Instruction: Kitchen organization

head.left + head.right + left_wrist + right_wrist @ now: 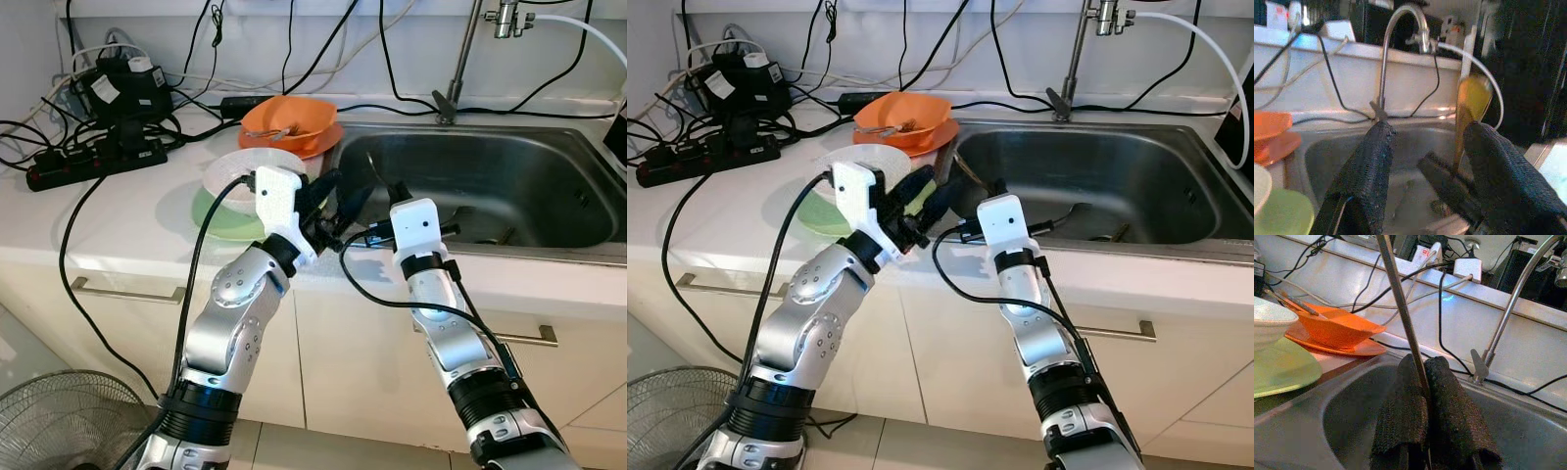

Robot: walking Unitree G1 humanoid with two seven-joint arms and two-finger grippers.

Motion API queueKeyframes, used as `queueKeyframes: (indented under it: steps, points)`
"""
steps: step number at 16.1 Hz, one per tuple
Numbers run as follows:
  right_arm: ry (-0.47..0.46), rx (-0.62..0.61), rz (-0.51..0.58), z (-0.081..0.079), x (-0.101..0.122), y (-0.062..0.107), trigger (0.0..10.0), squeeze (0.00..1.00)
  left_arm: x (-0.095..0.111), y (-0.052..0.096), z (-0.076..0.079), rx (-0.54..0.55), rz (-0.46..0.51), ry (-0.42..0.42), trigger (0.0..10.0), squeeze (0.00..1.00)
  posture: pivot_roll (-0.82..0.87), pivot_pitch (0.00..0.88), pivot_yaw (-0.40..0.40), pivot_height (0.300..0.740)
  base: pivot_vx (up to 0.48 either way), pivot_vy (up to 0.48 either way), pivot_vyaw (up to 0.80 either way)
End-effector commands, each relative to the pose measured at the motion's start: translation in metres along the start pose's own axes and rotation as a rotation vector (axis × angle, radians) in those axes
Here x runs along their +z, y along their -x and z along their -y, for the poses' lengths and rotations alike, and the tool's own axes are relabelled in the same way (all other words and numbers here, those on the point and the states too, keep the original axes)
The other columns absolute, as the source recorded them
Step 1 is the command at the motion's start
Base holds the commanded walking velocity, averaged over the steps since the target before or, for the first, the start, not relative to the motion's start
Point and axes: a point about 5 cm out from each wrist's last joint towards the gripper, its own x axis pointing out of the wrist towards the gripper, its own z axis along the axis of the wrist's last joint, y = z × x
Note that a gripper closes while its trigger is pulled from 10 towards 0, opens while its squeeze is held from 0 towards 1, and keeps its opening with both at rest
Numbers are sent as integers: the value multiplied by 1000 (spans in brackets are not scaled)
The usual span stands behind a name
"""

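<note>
Two grippers at sink [549,250] edge — right fingers [1449,406] pinching spoon [1400,313], left fingers [1364,181] spread.

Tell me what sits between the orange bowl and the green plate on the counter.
A white bowl sits there, resting on the green plate, just in front of the orange bowl, as the left eye view shows.

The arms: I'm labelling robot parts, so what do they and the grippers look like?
Two silver jointed arms with black cuffs, white blocky wrist housings and looping black cables. The left gripper and right gripper each have two long black textured fingers.
</note>
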Motion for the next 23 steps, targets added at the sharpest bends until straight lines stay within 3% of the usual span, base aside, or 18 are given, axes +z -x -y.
queueKeyframes:
  steps: [1,7,8,12,14,17,20,23]
  points:
    - [-11,-13,11,2,5,-6,0,0,7,0,-1,-1,19,10,10000,0,49,0,69,740,0,0,0]
    - [-10,-65,-42,13,-5,-7,0,0,10,5,-10,52,38,27,10000,0,51,0,69,740,0,0,0]
    - [-14,-86,-63,18,-8,-8,10000,0,8,6,-13,75,24,8,10000,0,52,0,69,740,0,0,0]
    - [-69,-146,-94,32,-10,-13,10000,0,1,9,-21,126,-21,-30,10000,0,51,0,73,740,0,0,0]
    - [-93,-178,-110,45,-11,-20,10000,0,-9,11,-20,114,-73,-68,10000,0,49,0,75,740,0,0,0]
    - [-94,-183,-120,51,-12,-23,10000,0,-25,15,-15,87,-169,-98,10000,0,48,0,76,740,0,0,0]
    - [-131,-169,-141,48,-16,-25,10000,0,-45,25,-8,33,-280,-91,10000,0,53,0,82,740,0,0,0]
    - [-148,-150,-168,38,-23,-21,10000,0,-59,31,-11,58,-330,-81,10000,0,56,0,81,740,0,0,0]
